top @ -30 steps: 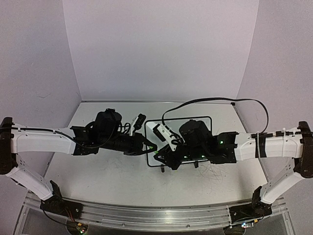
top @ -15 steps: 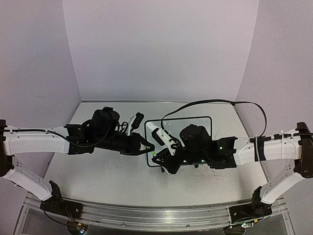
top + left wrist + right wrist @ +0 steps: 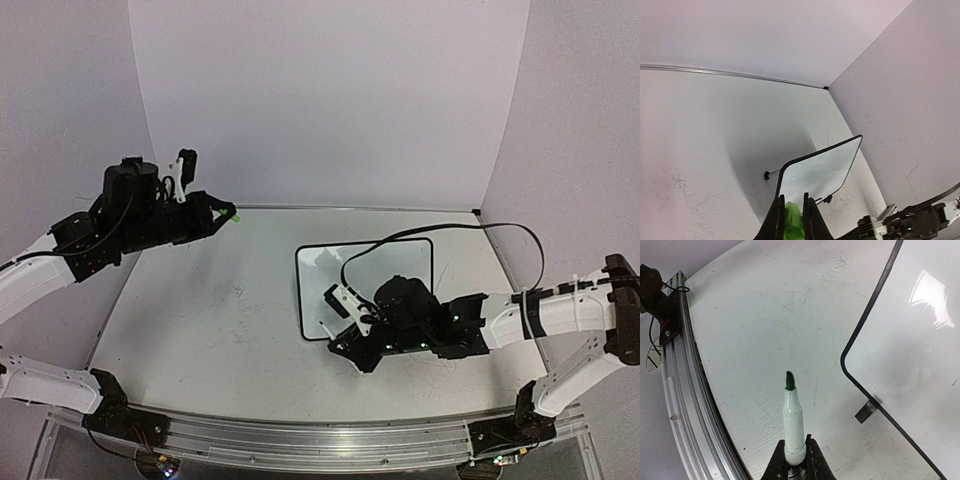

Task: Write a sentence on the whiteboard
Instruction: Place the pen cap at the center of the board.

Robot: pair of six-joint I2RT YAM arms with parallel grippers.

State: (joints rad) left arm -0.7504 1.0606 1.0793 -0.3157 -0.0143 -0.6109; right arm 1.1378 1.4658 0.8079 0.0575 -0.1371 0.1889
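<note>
The whiteboard [image 3: 366,280] stands at the table's middle, with a black frame and a blank white face; no green lettering shows on it. It also shows in the left wrist view [image 3: 817,172] and in the right wrist view [image 3: 912,335]. My left gripper [image 3: 222,213] is raised at the far left, shut on a green marker cap [image 3: 792,224]. My right gripper [image 3: 338,343] is by the board's near left corner, shut on a white marker [image 3: 793,422]. The marker's bare green tip [image 3: 789,380] points at the table, off the board.
The board's small black foot [image 3: 866,411] sits just right of the marker. The aluminium rail [image 3: 685,405] runs along the table's near edge. The right arm's black cable [image 3: 440,232] arcs over the board. Purple walls close the back and sides.
</note>
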